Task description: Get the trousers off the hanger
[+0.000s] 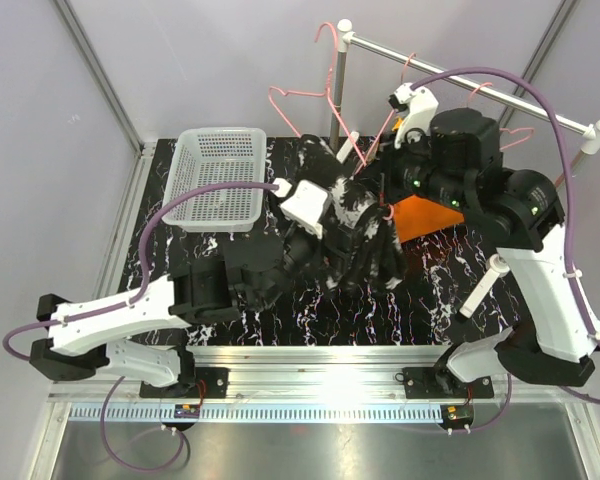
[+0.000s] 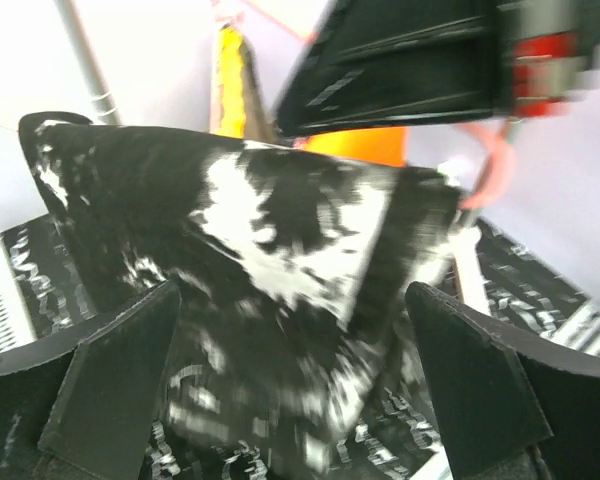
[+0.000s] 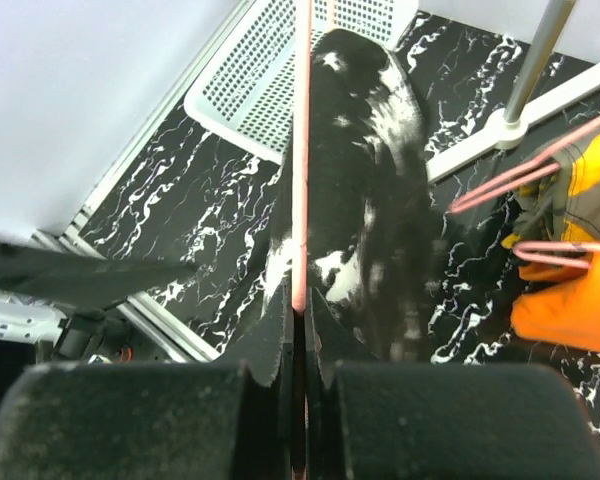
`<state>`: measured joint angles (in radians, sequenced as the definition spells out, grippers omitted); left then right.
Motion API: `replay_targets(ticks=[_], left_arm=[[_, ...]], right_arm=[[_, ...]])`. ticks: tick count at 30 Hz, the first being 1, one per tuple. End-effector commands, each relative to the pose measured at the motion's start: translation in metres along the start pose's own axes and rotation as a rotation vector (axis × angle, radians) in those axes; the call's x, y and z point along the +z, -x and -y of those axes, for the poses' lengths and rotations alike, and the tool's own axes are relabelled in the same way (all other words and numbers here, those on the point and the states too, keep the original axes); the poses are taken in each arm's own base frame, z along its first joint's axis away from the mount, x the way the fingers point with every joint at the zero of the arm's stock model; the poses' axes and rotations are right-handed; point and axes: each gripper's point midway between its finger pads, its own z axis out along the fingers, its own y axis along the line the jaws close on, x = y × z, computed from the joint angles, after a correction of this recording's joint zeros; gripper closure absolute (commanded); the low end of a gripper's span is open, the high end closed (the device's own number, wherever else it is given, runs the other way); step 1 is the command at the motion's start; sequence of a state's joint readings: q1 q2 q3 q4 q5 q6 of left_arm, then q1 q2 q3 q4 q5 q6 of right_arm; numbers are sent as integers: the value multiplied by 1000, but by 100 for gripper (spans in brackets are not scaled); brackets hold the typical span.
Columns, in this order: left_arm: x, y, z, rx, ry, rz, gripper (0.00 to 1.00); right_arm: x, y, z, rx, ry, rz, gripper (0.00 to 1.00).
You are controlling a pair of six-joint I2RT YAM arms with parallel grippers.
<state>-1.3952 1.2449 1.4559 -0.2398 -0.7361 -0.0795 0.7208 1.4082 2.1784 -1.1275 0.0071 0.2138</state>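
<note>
The black trousers with white speckles (image 1: 358,228) hang from a pink wire hanger (image 3: 302,150) over the middle of the table. My right gripper (image 1: 385,203) is shut on that hanger's wire (image 3: 301,290), with the trousers (image 3: 365,190) draped below it. My left gripper (image 1: 330,248) is open, its fingers (image 2: 120,385) wide on either side of the speckled trousers (image 2: 280,260) without pinching them. The bright orange trousers (image 1: 425,215) hang just right of these and also show in the right wrist view (image 3: 575,290). I cannot make out the camouflage pair.
A white perforated basket (image 1: 216,175) stands at the back left. A metal rail (image 1: 480,85) on a post (image 1: 338,100) crosses the back right, with pink hangers (image 1: 305,100) on it. The post's white foot bar (image 3: 540,110) lies on the black marbled table.
</note>
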Motion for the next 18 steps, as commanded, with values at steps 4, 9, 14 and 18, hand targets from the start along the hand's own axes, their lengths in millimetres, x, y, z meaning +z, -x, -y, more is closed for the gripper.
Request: replay_targets(ticks=[4, 9, 14, 18], left_arm=[[-11, 5, -35, -64, -108, 20, 1], [-29, -9, -15, -29, -290, -8, 1], [-35, -23, -8, -29, -348, -19, 1], [-25, -27, -29, -11, -216, -24, 1]], right_arm=[[-8, 64, -37, 30, -29, 311, 100], [4, 70, -31, 73, -139, 345, 100], [17, 69, -45, 70, -174, 351, 100], [20, 67, -58, 67, -204, 358, 100]])
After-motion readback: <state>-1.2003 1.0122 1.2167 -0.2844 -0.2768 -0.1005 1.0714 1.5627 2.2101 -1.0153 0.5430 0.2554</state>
